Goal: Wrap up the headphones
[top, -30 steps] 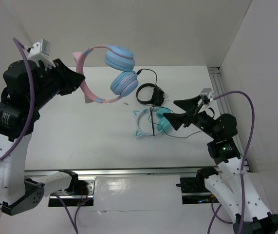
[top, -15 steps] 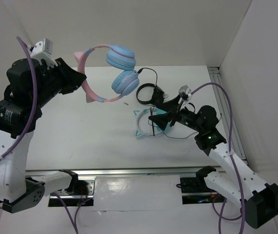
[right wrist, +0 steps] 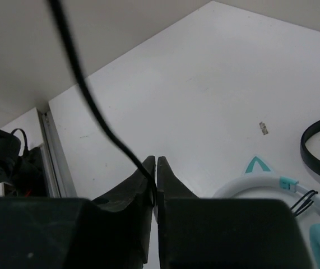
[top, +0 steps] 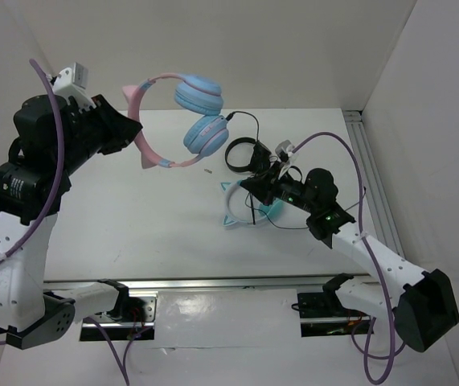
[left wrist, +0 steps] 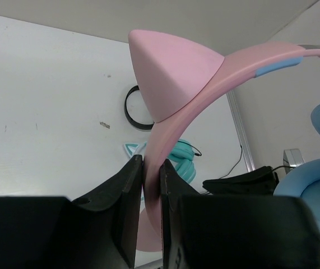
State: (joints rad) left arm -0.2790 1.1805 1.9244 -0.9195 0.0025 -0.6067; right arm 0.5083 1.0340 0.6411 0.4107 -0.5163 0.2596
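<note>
Headband (left wrist: 249, 56) is clamped by left gripper (left wrist: 151, 168), cable (right wrist: 86, 89) pinched by right gripper (right wrist: 154, 163); light tension is advised during winding.

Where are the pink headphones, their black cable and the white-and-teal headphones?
pink headphones (top: 205, 133), overhead view, on the lower blue ear cup.
black cable (right wrist: 87, 89), right wrist view, midway along the visible strand.
white-and-teal headphones (right wrist: 252, 179), right wrist view, on the white headband.
</note>
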